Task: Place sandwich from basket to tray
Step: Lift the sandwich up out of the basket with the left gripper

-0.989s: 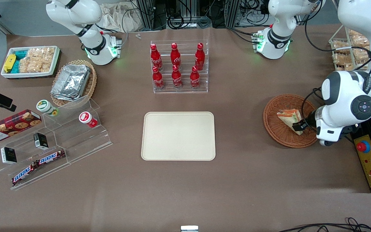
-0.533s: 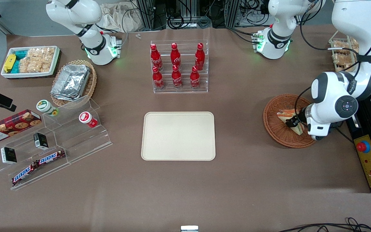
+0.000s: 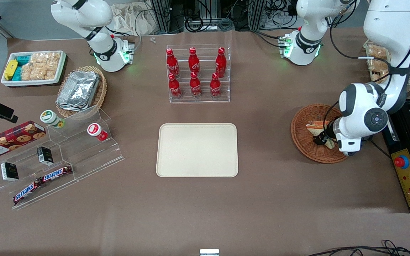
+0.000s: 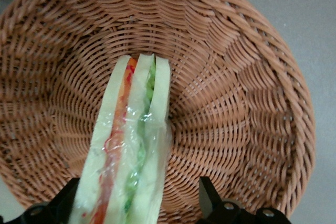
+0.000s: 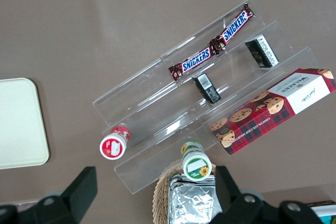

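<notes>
Wicker, reddish-brown and tightly woven, frames the working arm's pincer (image 4: 139, 211) as it hangs low inside the basket (image 3: 303, 142), its 2 fingers (image 4: 210, 200) spread wide, one on each side of the wrapped sandwich (image 4: 131, 150) and not yet pressing it. The sandwich stands on edge in the basket's hollow, leaning against the weave, with orange and green filling showing between pale slices. Going across the front view from the parked arm's end of the desk (image 3: 262, 206): a white bin (image 3: 33, 82) holds snack packets; a lighter wicker basket (image 3: 100, 93) holds foil containers (image 3: 78, 89); a clear stepped stand (image 3: 84, 156) carries 2 small tubs, a cookie box, small dark boxes and 2 Snickers bars; a clear rack (image 3: 198, 74) holds 6 red cola bottles; then comes the cream tray (image 3: 197, 150), holding nothing, and finally the basket toward the working arm's end. A good grasp here likely means closing evenly across the bread faces, low enough to catch more than loose wrap, yet gently enough not to crush the slices. A straight lift should clear the basket rim before the carry to the tray, which lies well apart from it.
</notes>
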Available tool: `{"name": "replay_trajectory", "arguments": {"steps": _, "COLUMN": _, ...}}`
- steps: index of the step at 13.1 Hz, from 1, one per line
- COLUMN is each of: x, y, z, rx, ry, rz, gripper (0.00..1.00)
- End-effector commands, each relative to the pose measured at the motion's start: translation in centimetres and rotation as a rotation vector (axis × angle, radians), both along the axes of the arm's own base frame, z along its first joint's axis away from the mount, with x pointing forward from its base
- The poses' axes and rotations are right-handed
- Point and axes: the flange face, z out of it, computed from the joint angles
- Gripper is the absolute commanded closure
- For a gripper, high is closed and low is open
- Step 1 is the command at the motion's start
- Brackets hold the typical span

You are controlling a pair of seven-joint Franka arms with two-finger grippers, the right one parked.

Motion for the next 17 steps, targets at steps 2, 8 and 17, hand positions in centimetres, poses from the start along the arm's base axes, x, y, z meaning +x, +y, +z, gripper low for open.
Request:
{"name": "replay_trajectory", "arguments": {"steps": 2, "x": 0.0, "y": 0.1, "z": -0.6, "rx": 0.038, "ry": -0.006, "rz": -0.014, "gripper": 0.53}}
{"name": "replay_trajectory", "arguments": {"steps": 8, "x": 3.0, "y": -0.2, "z": 3.4, "rx": 0.046, "ry": -0.033, "rz": -0.025, "gripper": 1.0}}
{"name": "replay_trajectory", "arguments": {"steps": 17, "x": 12.0, "y": -9.6, "z": 25.0, "rx": -0.049, "ry": -0.062, "rz": -0.199, "gripper": 1.0}}
